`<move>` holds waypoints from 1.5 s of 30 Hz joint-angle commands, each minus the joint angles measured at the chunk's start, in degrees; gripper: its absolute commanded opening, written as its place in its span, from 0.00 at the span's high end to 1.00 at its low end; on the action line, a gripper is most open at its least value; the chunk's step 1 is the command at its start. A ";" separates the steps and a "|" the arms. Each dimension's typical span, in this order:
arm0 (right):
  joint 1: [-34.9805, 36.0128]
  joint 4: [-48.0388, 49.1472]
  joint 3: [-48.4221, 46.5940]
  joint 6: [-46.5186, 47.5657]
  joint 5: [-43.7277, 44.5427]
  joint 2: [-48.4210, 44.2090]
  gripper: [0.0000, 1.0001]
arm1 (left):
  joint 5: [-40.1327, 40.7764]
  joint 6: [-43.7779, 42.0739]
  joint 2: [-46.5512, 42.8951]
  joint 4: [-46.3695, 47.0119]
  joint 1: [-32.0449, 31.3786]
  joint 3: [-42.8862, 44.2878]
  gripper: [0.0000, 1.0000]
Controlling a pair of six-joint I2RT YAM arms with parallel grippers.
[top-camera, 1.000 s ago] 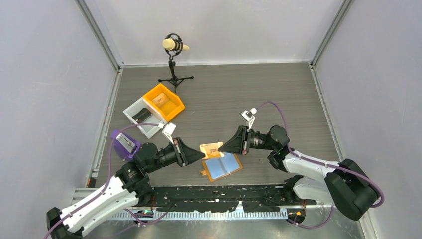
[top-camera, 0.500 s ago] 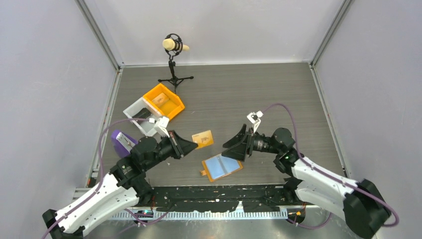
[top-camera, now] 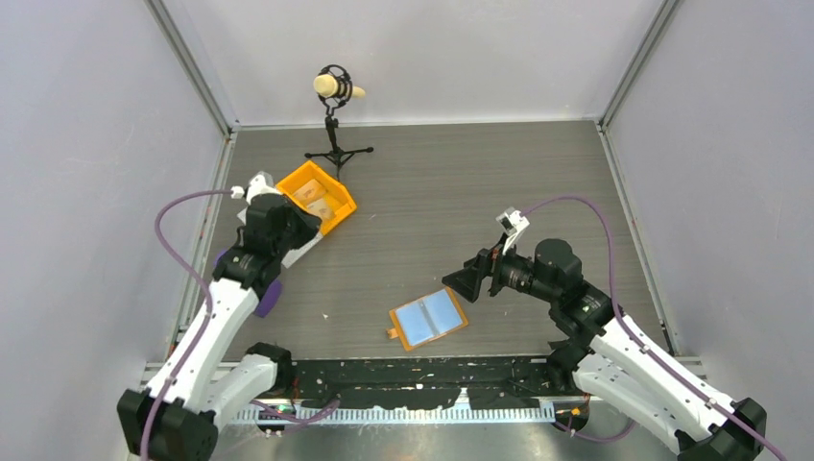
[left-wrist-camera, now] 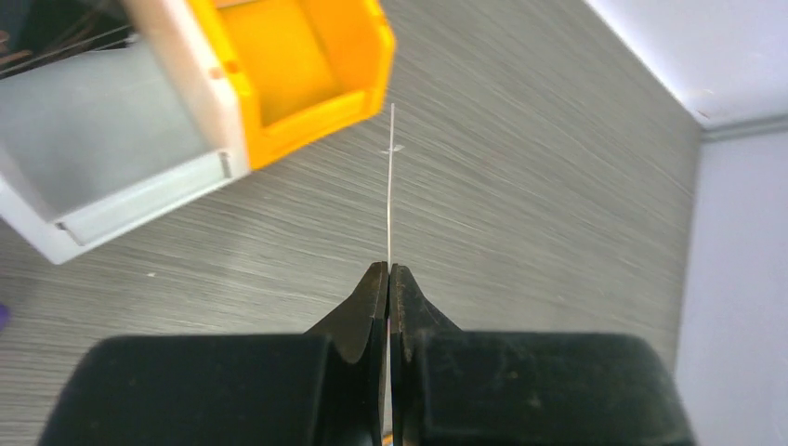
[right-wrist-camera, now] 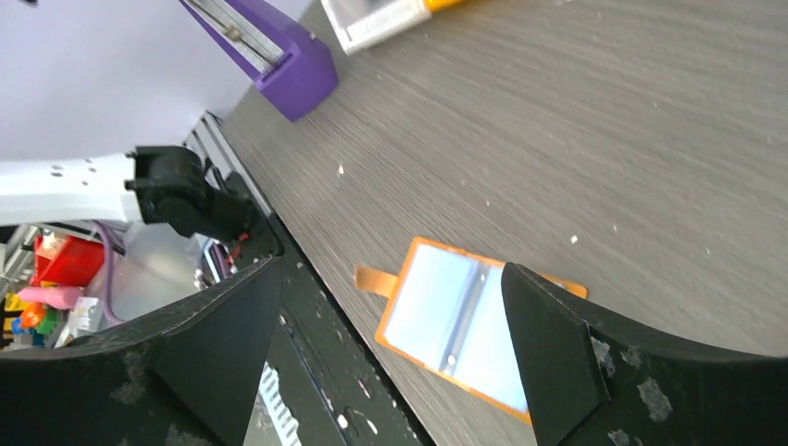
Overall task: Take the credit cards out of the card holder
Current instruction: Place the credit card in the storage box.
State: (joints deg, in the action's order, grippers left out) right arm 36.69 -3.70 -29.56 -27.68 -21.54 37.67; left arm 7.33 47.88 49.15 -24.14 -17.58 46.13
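Note:
The card holder [top-camera: 429, 319] lies open near the front edge, its light blue panels up and an orange tab at its left; no card shows on it. My left gripper [left-wrist-camera: 388, 267] is shut on a thin card [left-wrist-camera: 389, 186], seen edge-on as a pale line. It hangs just beside the orange bin [left-wrist-camera: 297, 65]. In the top view the left gripper [top-camera: 299, 229] sits at that bin's near corner. My right gripper [right-wrist-camera: 392, 269] is open and holds nothing, raised above the card holder [right-wrist-camera: 455, 321]. From above, the right gripper [top-camera: 467, 280] is up and to the right of the holder.
A white-grey bin [top-camera: 261, 213] adjoins the orange bin [top-camera: 317, 197], which holds tan flat pieces. A purple block [right-wrist-camera: 279, 56] sits by the left arm. A microphone on a tripod [top-camera: 336, 96] stands at the back. The black front rail [top-camera: 422, 384] runs just below the holder.
The left arm swung back and left with the card, from beside the holder to the orange bin. The right gripper opened and drew back to the right.

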 commanded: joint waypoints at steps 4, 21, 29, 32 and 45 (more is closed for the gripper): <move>0.14 -6.29 2.32 1.72 0.05 -5.05 0.05 | 5.25 -0.86 13.82 4.97 6.29 8.11 1.00; 0.18 -13.30 -1.59 4.68 3.20 -8.09 0.05 | 0.48 -1.62 38.70 9.61 14.92 20.98 1.00; 0.11 -14.68 -2.27 5.31 4.80 -7.64 0.05 | -0.03 -0.72 44.92 9.18 16.47 25.02 1.00; 0.14 -14.96 -2.61 5.21 4.84 -7.12 0.04 | -0.15 -0.02 45.73 11.30 16.90 24.41 1.00; 0.13 -15.76 -3.88 5.49 5.39 -5.69 0.05 | -1.07 -2.33 51.05 9.53 17.32 28.95 0.97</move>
State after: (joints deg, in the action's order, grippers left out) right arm 36.69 -19.66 -30.87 -22.98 -17.02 31.92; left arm 5.85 47.05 99.39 -16.36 -0.69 71.96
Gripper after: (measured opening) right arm 0.955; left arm 0.021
